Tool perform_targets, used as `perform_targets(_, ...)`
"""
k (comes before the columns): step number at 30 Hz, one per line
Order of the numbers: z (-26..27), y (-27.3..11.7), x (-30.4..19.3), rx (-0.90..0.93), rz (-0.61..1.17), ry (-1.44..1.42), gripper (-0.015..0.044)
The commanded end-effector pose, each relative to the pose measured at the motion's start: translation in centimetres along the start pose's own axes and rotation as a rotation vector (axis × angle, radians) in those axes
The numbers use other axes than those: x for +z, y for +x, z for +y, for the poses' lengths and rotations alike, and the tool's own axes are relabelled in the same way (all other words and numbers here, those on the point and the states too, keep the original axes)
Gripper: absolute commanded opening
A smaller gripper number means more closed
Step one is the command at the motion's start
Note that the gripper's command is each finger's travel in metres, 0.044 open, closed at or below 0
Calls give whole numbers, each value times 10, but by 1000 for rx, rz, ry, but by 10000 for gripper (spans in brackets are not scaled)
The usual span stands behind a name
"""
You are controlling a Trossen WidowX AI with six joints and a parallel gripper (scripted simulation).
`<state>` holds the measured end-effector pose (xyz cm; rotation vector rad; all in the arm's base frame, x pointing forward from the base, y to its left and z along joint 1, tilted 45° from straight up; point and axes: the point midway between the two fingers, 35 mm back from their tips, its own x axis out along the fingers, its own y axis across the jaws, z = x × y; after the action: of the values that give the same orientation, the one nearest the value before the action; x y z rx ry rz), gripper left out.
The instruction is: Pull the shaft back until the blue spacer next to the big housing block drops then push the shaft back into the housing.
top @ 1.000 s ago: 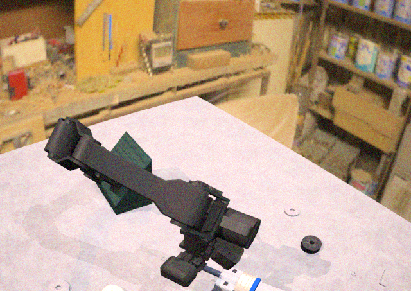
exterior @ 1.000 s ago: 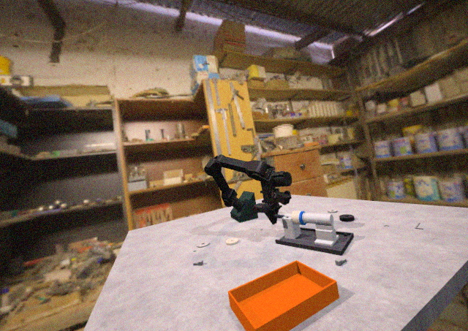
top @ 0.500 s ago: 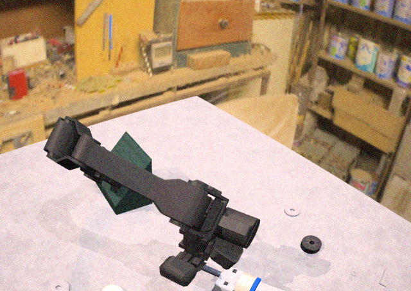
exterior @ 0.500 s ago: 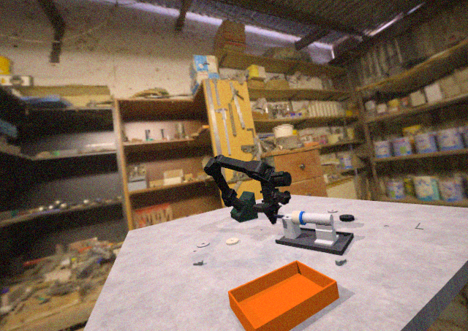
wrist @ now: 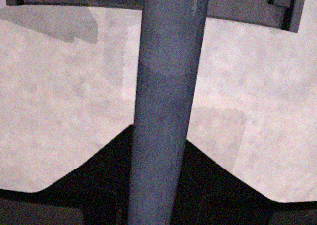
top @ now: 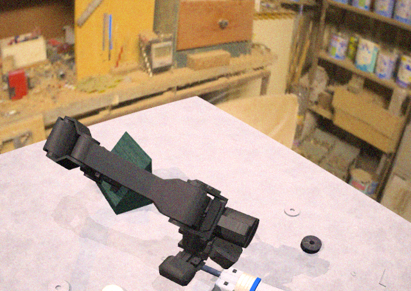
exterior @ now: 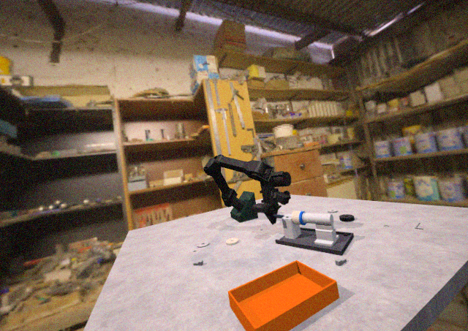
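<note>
My gripper [top: 200, 265] [exterior: 275, 217] [wrist: 150, 136] is shut on the blue-grey shaft [top: 211, 270] [exterior: 280, 216] [wrist: 165, 86], which runs between the fingers towards the white stand. The shaft passes into the small white support block [exterior: 291, 229] [top: 228, 275]. Beyond it, cream spacers [top: 244, 281] [exterior: 295, 216] sit side by side in line with the shaft. The blue spacer [top: 255, 284] [exterior: 301, 217] stands upright between them and the big white housing [exterior: 319, 218]. I see no gap beside the blue spacer. The shaft inside the spacers is hidden.
The stand's dark base plate [exterior: 309, 245] lies under the blocks. An orange tray [exterior: 283, 295] is in front. A black ring [top: 311, 244] [exterior: 346, 217], pale washers [top: 291, 211] [exterior: 202, 245], a cream disc [exterior: 232, 241] and small grey pieces [exterior: 340, 261] lie about. A green block [top: 132, 151] [exterior: 247, 207] stands behind the arm.
</note>
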<state>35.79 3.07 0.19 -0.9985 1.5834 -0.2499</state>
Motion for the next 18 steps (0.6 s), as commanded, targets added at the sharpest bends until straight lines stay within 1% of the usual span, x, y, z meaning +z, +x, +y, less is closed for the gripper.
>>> perform_targets(1, 0, 0, -1, 3, 2, -3, 0)
perform_targets(18, 0, 0, -3, 3, 2, -3, 0)
